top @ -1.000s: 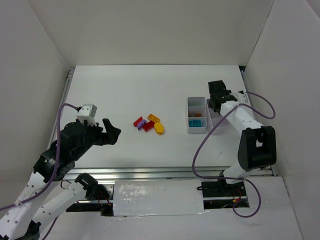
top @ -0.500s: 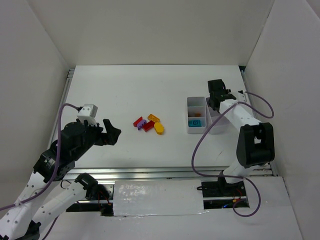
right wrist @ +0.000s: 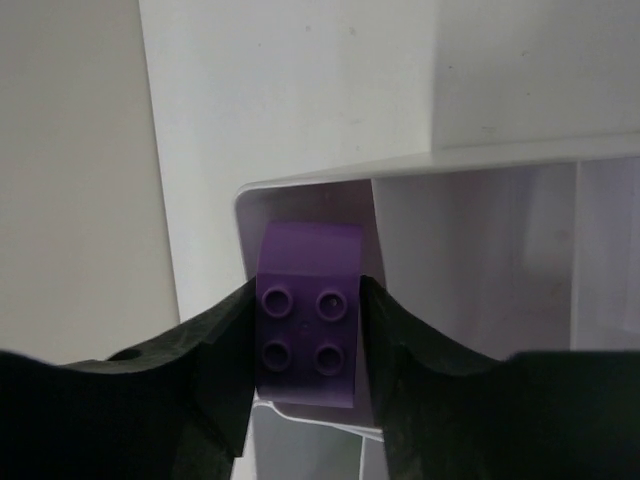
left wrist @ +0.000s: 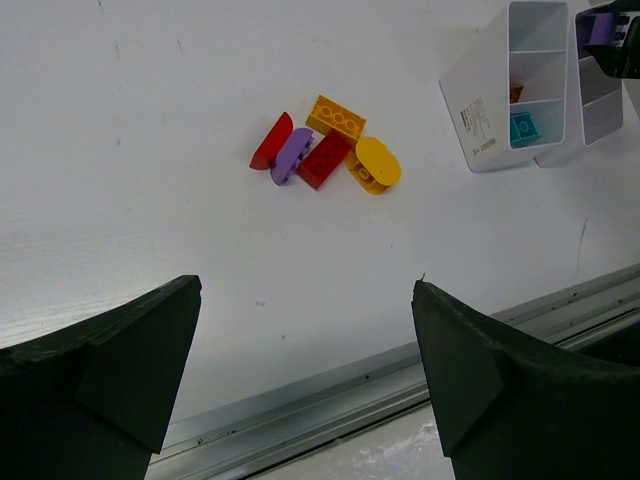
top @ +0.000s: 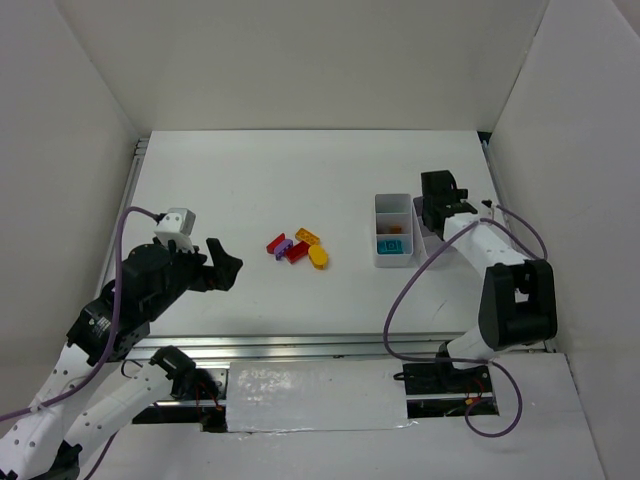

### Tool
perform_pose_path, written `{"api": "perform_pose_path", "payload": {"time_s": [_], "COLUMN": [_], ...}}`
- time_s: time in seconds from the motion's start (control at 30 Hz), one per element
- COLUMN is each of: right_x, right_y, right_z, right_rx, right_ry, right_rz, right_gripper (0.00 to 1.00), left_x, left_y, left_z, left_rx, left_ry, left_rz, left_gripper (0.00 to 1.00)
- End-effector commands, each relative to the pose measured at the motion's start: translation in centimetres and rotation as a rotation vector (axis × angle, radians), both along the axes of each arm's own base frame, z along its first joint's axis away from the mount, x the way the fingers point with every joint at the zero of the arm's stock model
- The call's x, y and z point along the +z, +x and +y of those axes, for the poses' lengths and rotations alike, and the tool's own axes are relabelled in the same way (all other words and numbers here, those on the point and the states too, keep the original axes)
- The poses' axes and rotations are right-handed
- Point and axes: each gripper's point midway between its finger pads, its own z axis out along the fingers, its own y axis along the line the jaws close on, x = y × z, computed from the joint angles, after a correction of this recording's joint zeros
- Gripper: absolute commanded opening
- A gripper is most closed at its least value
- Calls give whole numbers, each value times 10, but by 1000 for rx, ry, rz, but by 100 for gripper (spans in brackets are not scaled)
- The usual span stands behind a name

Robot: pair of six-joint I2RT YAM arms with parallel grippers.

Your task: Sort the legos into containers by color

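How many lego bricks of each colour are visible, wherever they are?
Red brick: 2
Purple brick: 2, one on the table, one in the right pincer
Orange brick: 2, one in the tray
Yellow brick: 1
Teal brick: 1, in the tray
Total: 8

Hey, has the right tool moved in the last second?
Yes, slightly: the right tool, shut on a purple lego, has shifted right and down in the top view against the white tray.

The white table (top: 250,180) is carrying a small cluster near its middle. A red oval (left wrist: 271,141), purple brick (left wrist: 291,156), red brick (left wrist: 324,159), orange brick (left wrist: 336,117) and yellow oval (left wrist: 376,164) are lying bunched together. The white tray (left wrist: 480,120) is sitting well apart to the right.
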Motion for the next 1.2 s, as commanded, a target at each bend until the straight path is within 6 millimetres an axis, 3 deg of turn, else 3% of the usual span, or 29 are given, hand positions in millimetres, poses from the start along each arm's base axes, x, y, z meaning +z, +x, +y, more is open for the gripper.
{"api": "perform_pose_path", "payload": {"time_s": [0.0, 0.17, 0.3, 0.53, 0.6, 0.7, 0.77, 0.9, 1.0, 1.1, 1.13, 1.17], "right_x": [-30, -16, -1, 2, 2, -2, 2, 28, 72, 89, 90, 89], "right_y": [-27, -27, -25, -23, -21, -18, -15, 2, 9, 3, -4, -9], "right_z": [2, 0, -2, -3, -3, -5, -3, 30, 88, 120, 145, 156], "right_rx": [22, 21, 33, 57, 67, 90, 115, 368, 573, 710, 788, 829], "right_ry": [11, -7, -20, -41, -46, -34, -43, -124, -300, -434, -466, -489], "right_rz": [144, 111, 76, 76, 75, 80, 69, 3, -16, -3, -14, 0], "right_gripper": [57, 68, 69, 72, 71, 61, 61, 55, 61, 65, 70, 71], "left_x": [11, 11, 10, 10, 10, 9, 10, 8, 4, 0, 0, -1], "left_y": [3, 2, 3, 3, 3, 3, 4, 5, 10, 14, 14, 15], "left_z": [-4, -4, -5, -5, -5, -5, -5, -2, 10, 26, 31, 35], "left_rx": [-17, -20, -22, -23, -21, -22, -21, -1, 86, 194, 221, 256], "left_ry": [-21, -23, -20, -21, -20, -16, -19, -13, 4, 23, 26, 19], "left_rz": [-52, -53, -49, -48, -47, -44, -46, -40, -16, 7, 10, 16], "left_gripper": [100, 99, 100, 99, 99, 99, 100, 99, 99, 99, 99, 99]}}
